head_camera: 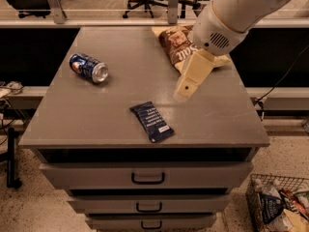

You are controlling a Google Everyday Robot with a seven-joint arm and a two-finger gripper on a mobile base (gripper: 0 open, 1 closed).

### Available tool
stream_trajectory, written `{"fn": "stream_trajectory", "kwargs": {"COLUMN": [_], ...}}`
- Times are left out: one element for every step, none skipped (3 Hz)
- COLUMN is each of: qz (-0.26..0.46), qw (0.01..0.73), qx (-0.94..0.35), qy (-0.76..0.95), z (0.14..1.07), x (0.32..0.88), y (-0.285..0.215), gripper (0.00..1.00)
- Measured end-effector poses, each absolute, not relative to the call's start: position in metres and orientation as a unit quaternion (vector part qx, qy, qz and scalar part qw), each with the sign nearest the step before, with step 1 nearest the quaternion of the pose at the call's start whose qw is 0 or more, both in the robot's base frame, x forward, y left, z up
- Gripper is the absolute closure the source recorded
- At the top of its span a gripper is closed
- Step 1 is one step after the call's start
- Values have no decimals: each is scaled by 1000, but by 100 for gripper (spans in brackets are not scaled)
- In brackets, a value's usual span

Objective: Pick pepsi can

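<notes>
The pepsi can [89, 67] lies on its side at the left of the grey cabinet top [120, 95], its silver end facing the front right. It is dark blue with a red-and-white logo. My gripper [185, 90] hangs from the white arm above the right middle of the top, far to the right of the can and holding nothing that I can see. The cream finger [193, 75] points down and to the left.
A flat dark-blue snack packet [151, 121] lies near the front middle. A brown chip bag [179, 46] lies at the back right, partly behind the arm. Drawers are below the top. A wire basket [280, 204] stands on the floor at the lower right. Office chairs stand behind.
</notes>
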State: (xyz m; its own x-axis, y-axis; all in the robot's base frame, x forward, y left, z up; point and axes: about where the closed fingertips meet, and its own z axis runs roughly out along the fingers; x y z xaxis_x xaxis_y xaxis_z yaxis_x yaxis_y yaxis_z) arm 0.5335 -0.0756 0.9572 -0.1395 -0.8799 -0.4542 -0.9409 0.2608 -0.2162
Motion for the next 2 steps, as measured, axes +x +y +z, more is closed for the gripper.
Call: {"fn": "stream_trajectory", "kwargs": {"qz": [65, 95], "qw": [253, 261], "qx": [-609, -601], "qy": [749, 749], "z": [953, 935], "x": [538, 563], "y": [-65, -20], "gripper": [0, 0]}}
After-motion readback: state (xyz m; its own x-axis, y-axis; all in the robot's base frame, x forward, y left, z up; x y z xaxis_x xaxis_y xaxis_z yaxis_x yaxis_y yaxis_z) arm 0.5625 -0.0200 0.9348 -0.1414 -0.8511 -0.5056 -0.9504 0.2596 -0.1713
